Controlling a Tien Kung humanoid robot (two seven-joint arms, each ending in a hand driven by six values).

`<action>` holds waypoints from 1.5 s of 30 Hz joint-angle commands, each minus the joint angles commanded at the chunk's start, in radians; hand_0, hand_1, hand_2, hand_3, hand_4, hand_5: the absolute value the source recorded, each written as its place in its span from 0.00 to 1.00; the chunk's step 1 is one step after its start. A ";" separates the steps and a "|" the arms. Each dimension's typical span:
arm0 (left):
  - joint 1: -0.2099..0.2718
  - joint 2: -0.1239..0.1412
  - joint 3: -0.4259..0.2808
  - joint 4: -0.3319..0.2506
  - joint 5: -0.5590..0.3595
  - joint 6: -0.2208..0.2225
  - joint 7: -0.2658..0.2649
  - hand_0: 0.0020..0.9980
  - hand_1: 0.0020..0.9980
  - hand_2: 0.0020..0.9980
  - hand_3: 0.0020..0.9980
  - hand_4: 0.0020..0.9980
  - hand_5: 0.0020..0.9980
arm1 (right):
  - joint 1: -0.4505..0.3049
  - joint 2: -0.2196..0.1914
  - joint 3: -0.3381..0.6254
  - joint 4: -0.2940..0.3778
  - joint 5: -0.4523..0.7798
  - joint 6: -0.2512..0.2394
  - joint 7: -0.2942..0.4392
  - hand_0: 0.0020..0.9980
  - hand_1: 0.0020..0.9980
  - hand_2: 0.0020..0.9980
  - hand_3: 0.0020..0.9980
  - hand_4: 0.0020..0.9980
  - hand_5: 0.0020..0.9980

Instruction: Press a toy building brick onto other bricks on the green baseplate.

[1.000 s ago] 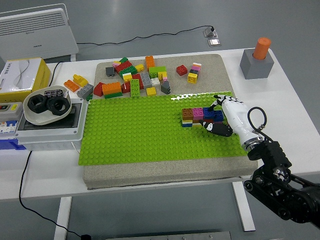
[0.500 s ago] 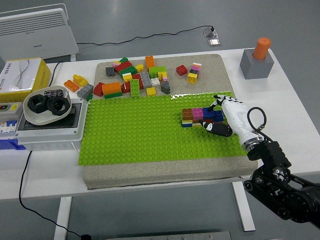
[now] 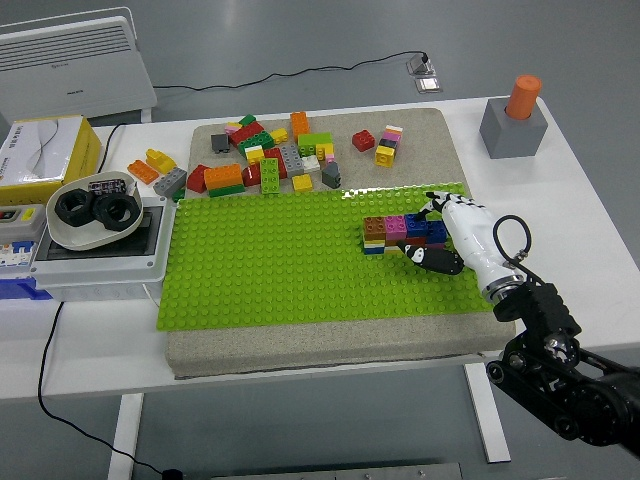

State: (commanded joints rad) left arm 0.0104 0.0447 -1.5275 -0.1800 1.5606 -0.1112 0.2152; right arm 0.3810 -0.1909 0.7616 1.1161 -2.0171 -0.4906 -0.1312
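Note:
A green baseplate lies on a beige pad. On its right part stands a short row of stacked bricks: brown, magenta and blue tops over yellow, blue and red ones. My right hand, white with black fingertips, rests against the row's right end, its fingers over the top of the blue brick and its thumb in front of the row. The hand hides the brick's right side. My left arm is out of view.
Several loose bricks lie on the pad behind the baseplate. A grey box with a white bowl of black parts stands at the left, a yellow box behind it. A grey block with an orange cylinder stands at the far right.

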 joint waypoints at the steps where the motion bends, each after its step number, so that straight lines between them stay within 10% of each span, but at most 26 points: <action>1: 0.000 0.000 0.000 0.000 0.000 0.000 0.000 0.72 0.41 0.56 0.77 0.96 1.00 | 0.000 0.000 0.000 -0.001 0.000 0.000 0.000 0.80 0.87 0.87 0.56 0.84 0.48; 45: 0.000 0.000 -0.004 0.000 0.002 0.001 -0.001 0.72 0.41 0.56 0.78 0.95 1.00 | -0.001 -0.008 -0.012 -0.007 -0.002 0.004 -0.004 0.81 0.86 0.86 0.56 0.85 0.48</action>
State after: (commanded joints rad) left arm 0.0102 0.0446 -1.5315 -0.1800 1.5629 -0.1099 0.2138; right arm 0.3802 -0.1994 0.7499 1.1095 -2.0187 -0.4863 -0.1354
